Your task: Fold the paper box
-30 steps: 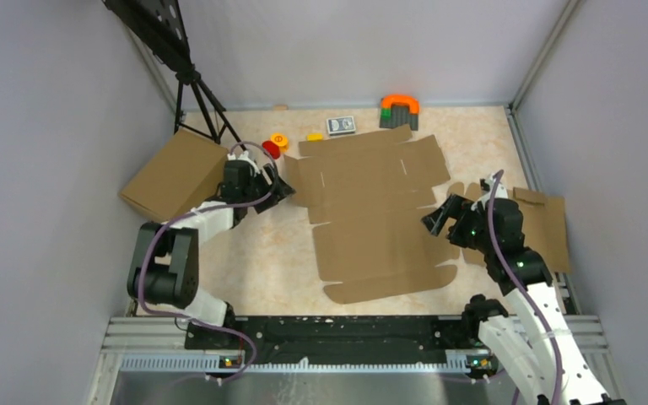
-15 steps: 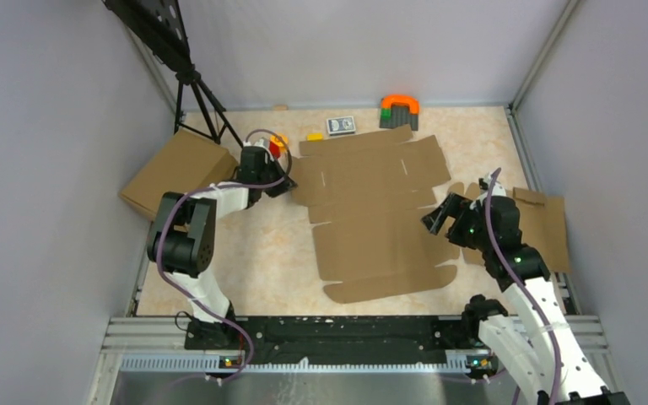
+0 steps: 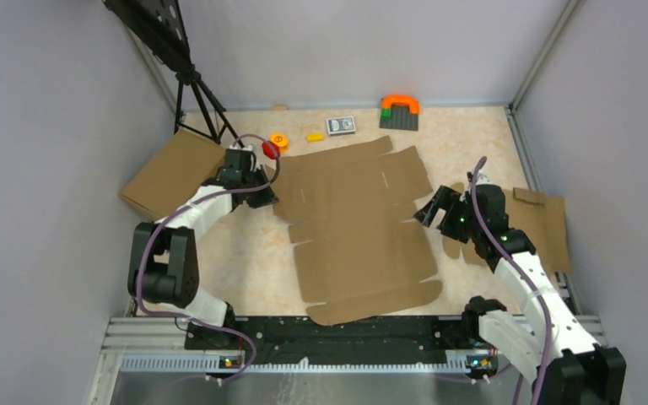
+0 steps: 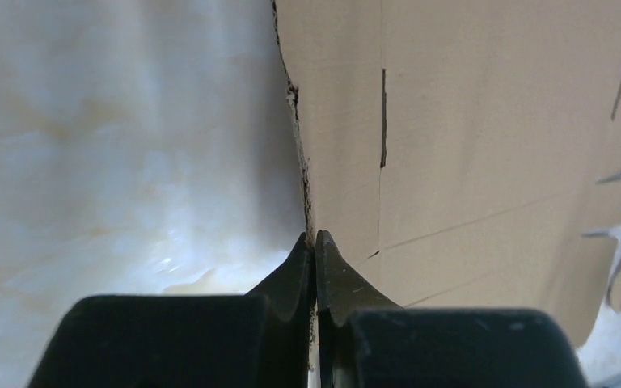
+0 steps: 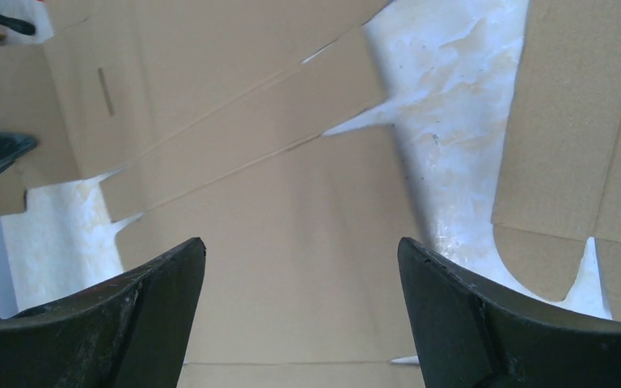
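Paper box (image 3: 359, 228) farther left; wrist view: edge in left hand (image 4: 315, 239)

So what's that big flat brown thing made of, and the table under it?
The paper box looks like cardboard, probably corrugated: plain matte brown, with cut slits, fold lines and a rough edge. The table looks smooth and slightly shiny, with a cream marble pattern; real stone or printed laminate, I cannot tell.

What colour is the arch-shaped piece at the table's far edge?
Bright orange arch; the top external view shows it best.
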`<action>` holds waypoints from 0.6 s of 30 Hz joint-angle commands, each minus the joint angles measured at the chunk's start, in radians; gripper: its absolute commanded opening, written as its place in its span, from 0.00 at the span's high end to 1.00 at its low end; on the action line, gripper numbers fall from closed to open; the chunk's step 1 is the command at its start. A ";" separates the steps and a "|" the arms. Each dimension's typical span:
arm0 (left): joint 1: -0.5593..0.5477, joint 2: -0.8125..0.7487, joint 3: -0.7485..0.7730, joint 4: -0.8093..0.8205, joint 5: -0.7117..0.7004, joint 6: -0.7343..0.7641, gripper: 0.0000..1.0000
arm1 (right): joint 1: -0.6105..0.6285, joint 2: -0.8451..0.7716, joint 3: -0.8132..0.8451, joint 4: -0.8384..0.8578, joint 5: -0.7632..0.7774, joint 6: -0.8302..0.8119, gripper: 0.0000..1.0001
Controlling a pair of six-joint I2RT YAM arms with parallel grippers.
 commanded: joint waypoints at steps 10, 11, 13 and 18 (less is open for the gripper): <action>0.045 -0.034 0.015 -0.101 -0.099 0.073 0.64 | 0.010 0.297 -0.011 0.116 0.008 -0.047 0.13; 0.045 -0.034 0.007 -0.093 -0.094 0.070 0.59 | 0.009 0.318 -0.005 0.104 0.016 -0.056 0.14; 0.045 -0.040 -0.010 -0.081 -0.097 0.063 0.56 | 0.009 0.345 -0.004 0.098 0.018 -0.073 0.15; 0.045 -0.057 -0.032 -0.085 -0.104 0.038 0.49 | 0.009 0.374 -0.037 0.109 0.009 -0.081 0.17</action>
